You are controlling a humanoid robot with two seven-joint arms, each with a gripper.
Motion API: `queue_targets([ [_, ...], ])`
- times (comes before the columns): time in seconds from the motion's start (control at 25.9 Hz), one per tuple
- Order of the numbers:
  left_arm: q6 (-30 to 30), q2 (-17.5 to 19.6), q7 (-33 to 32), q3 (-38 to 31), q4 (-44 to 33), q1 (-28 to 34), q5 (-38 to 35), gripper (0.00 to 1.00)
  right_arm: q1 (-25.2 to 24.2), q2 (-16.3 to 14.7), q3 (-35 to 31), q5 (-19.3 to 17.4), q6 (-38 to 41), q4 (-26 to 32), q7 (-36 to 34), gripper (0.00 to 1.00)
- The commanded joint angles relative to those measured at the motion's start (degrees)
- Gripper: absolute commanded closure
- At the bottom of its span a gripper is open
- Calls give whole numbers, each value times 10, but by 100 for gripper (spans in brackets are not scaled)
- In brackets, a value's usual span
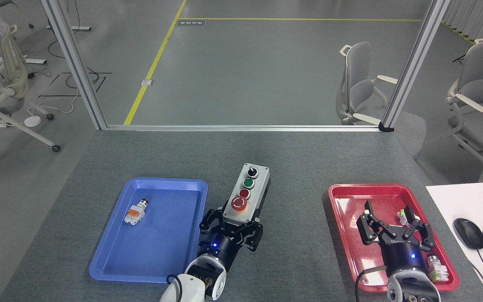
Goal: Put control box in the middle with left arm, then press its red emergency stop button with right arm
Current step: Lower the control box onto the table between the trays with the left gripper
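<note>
The light-grey control box (247, 193) with its black base is over the bare dark-grey tabletop between the two trays, long axis running away from me. My left gripper (234, 226) is shut on its near end. Its row shows a black knob, a green button, a small red button and the big red emergency stop button (239, 203) nearest the gripper. The box does not touch the felt. My right gripper (389, 212) is open above the red tray (342, 201), holding nothing.
The blue tray (162, 251) at the left holds a small orange-white pushbutton (136, 212). The red tray holds small parts, partly hidden by my right arm. A white desk with a mouse (468, 233) and a keyboard is at the far right.
</note>
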State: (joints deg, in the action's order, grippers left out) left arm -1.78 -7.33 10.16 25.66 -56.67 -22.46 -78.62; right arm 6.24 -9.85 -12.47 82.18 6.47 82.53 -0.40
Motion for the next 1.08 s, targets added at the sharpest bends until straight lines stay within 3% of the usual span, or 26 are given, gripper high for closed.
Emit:
queue_targets([
  [0.0, -31, -6, 2, 67, 49, -21, 2, 100, 0, 0, 0, 0, 0, 0, -1, 1],
  [0.27, -35, -7, -5, 129, 64, -38, 5, 100, -3, 1, -4, -8, 2, -1, 0, 1],
  [0.42, -36, -8, -13, 163, 63, -44, 8, 100, -3, -12, -19, -55, 12, -4, 0, 1],
  [0.77, -36, -8, -18, 217, 71, -45, 11, 100, -5, -18, -20, -58, 21, -2, -4, 1],
  [1.04, -34, -8, -34, 221, 82, -45, 11, 100, -8, -20, -23, -60, 21, -4, -7, 1],
])
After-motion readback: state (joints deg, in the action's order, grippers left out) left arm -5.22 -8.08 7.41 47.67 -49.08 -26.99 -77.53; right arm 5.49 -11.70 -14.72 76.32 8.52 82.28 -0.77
